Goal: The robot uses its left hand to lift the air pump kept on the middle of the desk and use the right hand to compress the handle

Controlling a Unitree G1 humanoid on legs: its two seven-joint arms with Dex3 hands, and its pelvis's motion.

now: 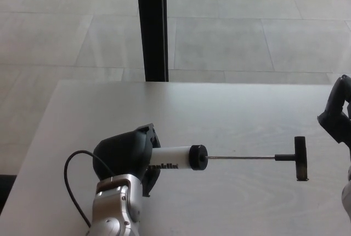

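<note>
One white air pump [174, 157], its black lettering too blurred to read, lies level over the middle of the desk [230, 110], its barrel clasped in the left hand [125, 156], the handle [299, 158] extended just beside the right hand [337, 116], whose grip I cannot tell.
</note>
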